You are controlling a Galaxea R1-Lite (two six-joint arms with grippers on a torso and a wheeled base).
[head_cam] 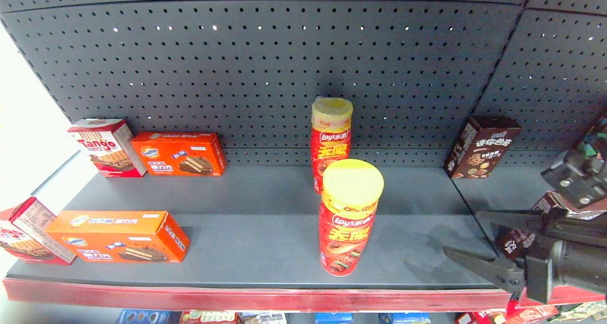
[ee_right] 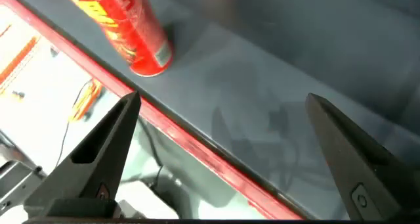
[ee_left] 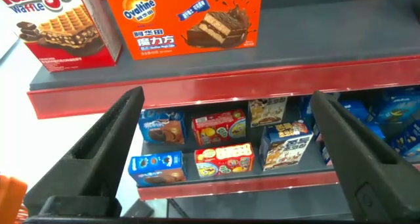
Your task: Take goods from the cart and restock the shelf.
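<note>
Grey shelf [head_cam: 265, 229] | front chip can [head_cam: 348, 217] upright near lip | right gripper [head_cam: 467, 236] released, empty | left gripper [ee_left: 226, 99] released, empty

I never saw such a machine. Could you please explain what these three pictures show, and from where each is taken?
This robot has two arms, each ending in a two-fingered end effector. The large picture is from a camera on its head, looking down at a grey shelf. On it stand a front can and a rear can, orange boxes and waffle boxes at the robot's left, a brown box at its right. The other two pictures are from wrist cameras. The left end effector is open before the shelf's red edge, small boxes on lower shelves beyond. The right end effector is open, right of the front can. Neither holds anything.
</note>
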